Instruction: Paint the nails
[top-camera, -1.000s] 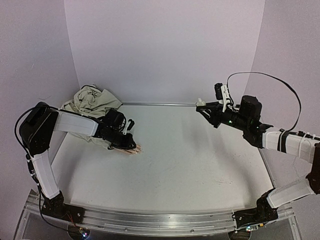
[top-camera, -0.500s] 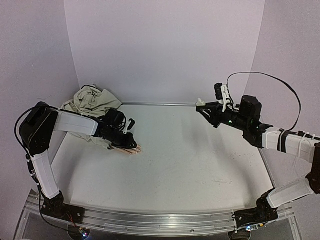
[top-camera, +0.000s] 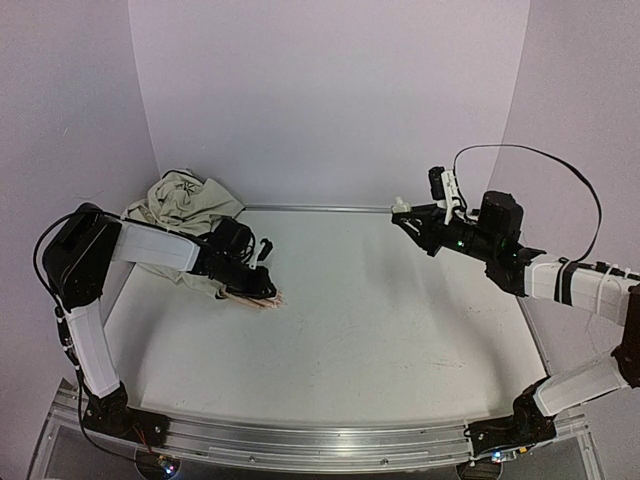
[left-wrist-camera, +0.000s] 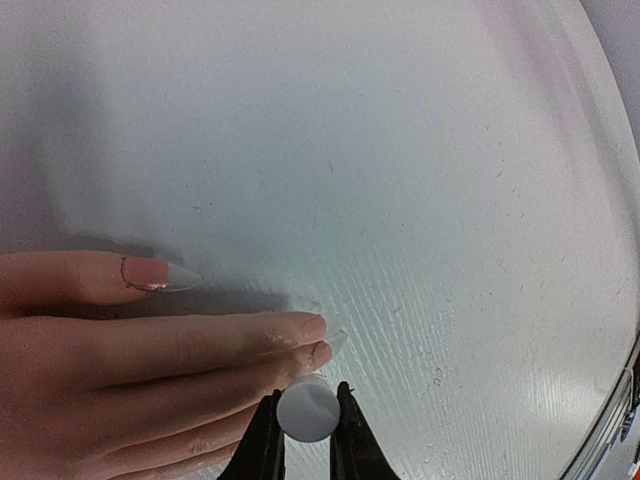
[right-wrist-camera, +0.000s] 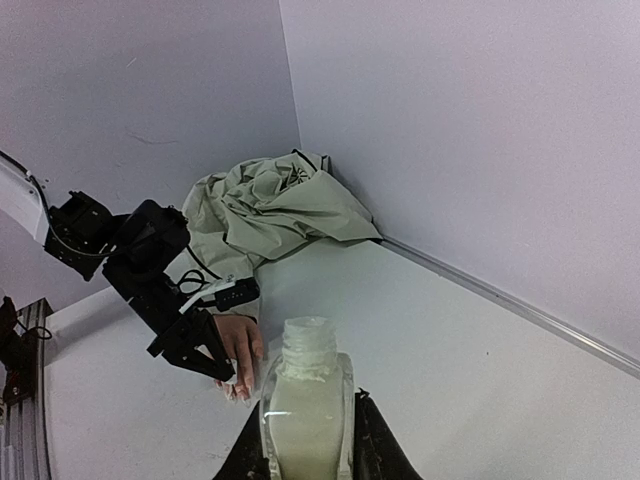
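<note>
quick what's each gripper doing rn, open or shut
left gripper: shut on a round white piece
right gripper: shut on the white bottle

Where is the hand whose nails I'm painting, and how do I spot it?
Start at the crumpled beige cloth in the table's far left corner. Just in front of it, beside the left gripper and the white cap it grips, the mannequin hand lies flat, pointing toward the middle. It is the only peach, skin-coloured thing there, with long pointed nails.
</note>
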